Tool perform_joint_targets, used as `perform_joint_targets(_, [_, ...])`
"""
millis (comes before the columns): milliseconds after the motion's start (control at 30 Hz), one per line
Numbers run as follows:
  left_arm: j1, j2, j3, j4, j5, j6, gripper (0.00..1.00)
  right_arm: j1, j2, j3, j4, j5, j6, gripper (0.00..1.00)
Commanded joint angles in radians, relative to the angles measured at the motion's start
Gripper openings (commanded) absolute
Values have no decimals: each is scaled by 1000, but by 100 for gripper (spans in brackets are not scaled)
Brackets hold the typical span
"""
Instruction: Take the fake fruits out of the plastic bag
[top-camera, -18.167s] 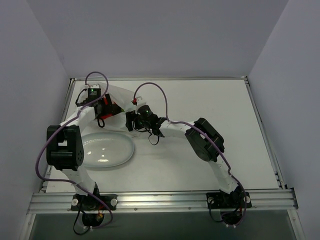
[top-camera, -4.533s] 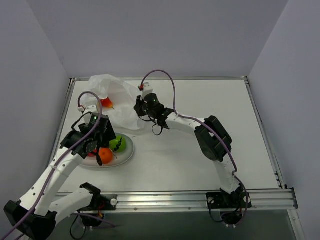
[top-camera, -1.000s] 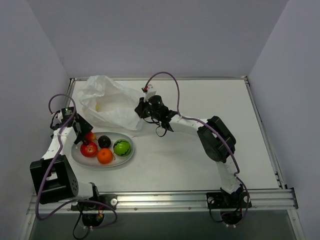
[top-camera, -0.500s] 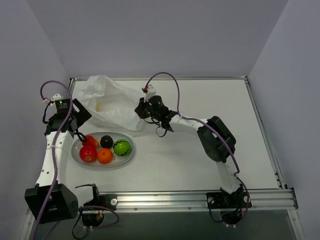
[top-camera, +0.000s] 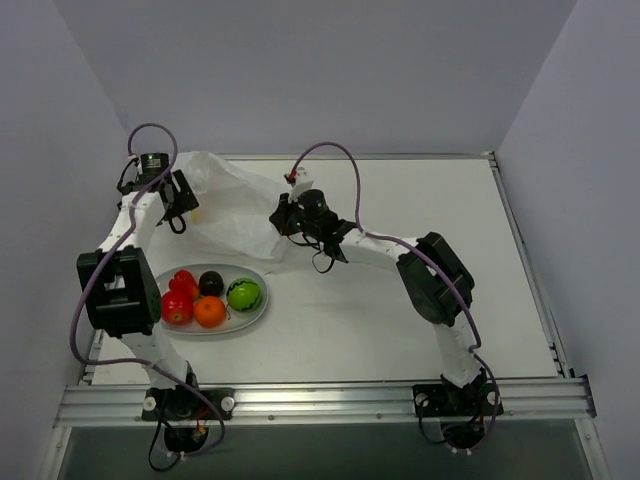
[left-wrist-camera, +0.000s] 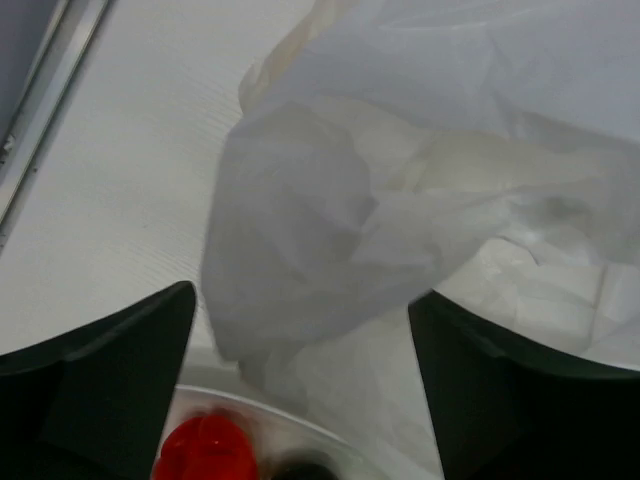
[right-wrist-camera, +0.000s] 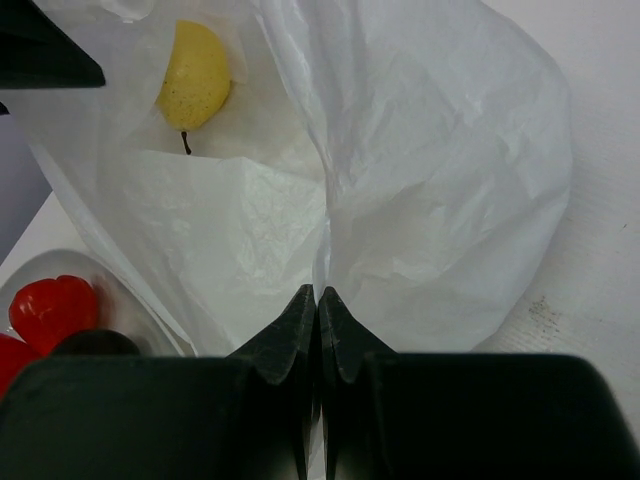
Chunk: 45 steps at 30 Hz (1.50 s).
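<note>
Clamping a fold of the limp plastic bag (right-wrist-camera: 430, 150), the right gripper (right-wrist-camera: 317, 292) faced a yellow fruit (right-wrist-camera: 195, 75) inside it, ahead-left. The left gripper (left-wrist-camera: 303, 300) gaped above the bag; the light, slick-looking fruit probably needed gripping across its middle.

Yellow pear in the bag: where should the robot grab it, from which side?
Grip the pear across its plump belly, clear of the stem. The right gripper pinches the bag, so the open left gripper would best come from its own side, where the bag seems open.

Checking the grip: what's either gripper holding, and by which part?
Right gripper pinches a fold of the plastic bag at its edge; left gripper holds nothing.
</note>
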Motion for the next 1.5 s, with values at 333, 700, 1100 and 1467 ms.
perform_joint_targets(333, [-155, -71, 316, 100, 171, 75, 2, -1, -70, 36, 10, 19, -15, 0])
perform_joint_targets(700, [43, -140, -128, 231, 192, -55, 36, -3, -38, 3, 4, 36, 2, 0])
perform_joint_targets(1100, [-127, -474, -185, 21, -56, -28, 74, -1, -62, -12, -19, 62, -16, 0])
perform_joint_targets(1467, [-424, -226, -60, 42, 71, -25, 45, -10, -76, -32, -28, 109, -9, 0])
